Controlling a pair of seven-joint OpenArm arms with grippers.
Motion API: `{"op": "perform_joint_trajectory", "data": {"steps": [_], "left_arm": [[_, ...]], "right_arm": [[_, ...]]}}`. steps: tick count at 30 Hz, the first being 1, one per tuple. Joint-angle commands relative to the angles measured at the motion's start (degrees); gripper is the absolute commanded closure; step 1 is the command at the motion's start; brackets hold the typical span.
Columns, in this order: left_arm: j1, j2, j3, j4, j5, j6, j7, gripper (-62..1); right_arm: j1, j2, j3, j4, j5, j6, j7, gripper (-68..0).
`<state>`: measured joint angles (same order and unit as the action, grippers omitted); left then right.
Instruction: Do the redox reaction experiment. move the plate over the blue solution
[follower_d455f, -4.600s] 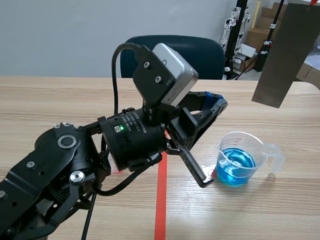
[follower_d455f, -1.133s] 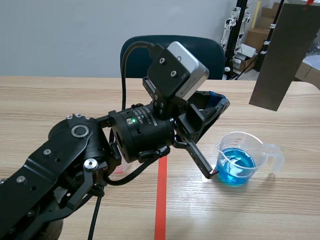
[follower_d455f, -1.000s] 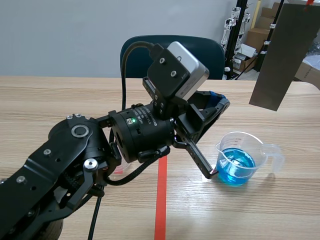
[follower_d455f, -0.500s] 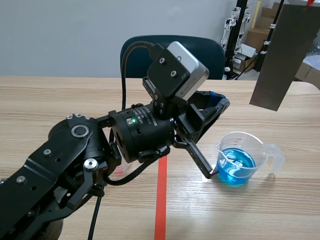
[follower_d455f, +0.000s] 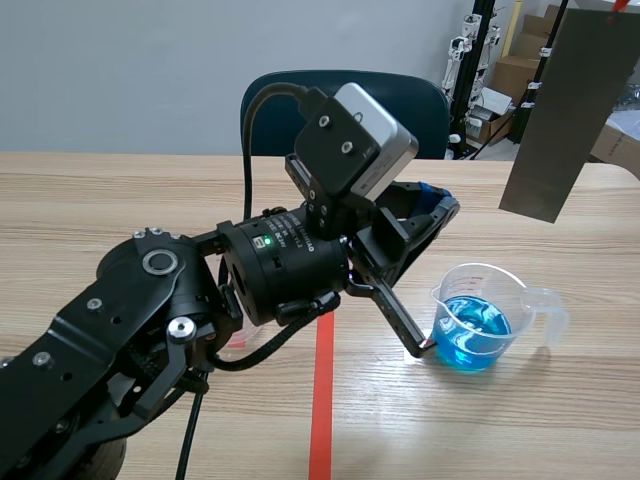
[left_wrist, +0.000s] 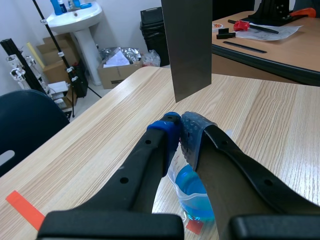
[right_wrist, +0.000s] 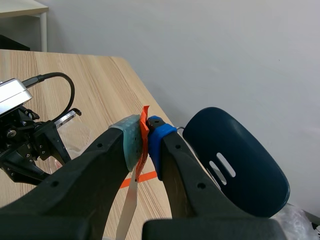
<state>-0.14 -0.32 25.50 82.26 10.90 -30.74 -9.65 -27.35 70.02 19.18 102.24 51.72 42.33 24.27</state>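
A grey metal plate (follower_d455f: 568, 110) hangs upright at the far right, above and behind the clear beaker of blue solution (follower_d455f: 478, 322) on the table. In the right wrist view my right gripper (right_wrist: 144, 131) is shut on the plate's top edge, where orange-red tape (right_wrist: 144, 120) shows; the plate (right_wrist: 128, 206) hangs edge-on below the fingers. My left gripper (follower_d455f: 438, 205) is shut with nothing in it, just left of and above the beaker. In the left wrist view its pads (left_wrist: 169, 131) meet over the beaker (left_wrist: 194, 192), with the plate (left_wrist: 187, 47) hanging ahead.
The left arm (follower_d455f: 200, 310) fills the near left of the wooden table (follower_d455f: 520, 420). A dark blue chair (follower_d455f: 420, 110) stands behind the table. An orange-red tape line (follower_d455f: 322, 400) runs down the middle. Boxes and stands sit beyond the far right corner.
Since the oldest frame the left arm has shifted a little right and up, its gripper closer to the beaker. Over the last second nothing has moved.
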Motion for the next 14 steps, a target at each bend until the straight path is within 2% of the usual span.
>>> {"op": "perform_joint_trajectory", "data": {"steps": [1,14], "left_arm": [[0.0,0.6,0.2,0.5,-0.8,-0.1,-0.9,-4.6],[0.0,0.6,0.2,0.5,-0.8,-0.1,-0.9,-4.6]], "right_arm": [[0.7,0.9,1.6,0.6,1.0,0.4,0.9,-0.2],[0.7,0.9,1.6,0.6,1.0,0.4,0.4,-0.2]]}}
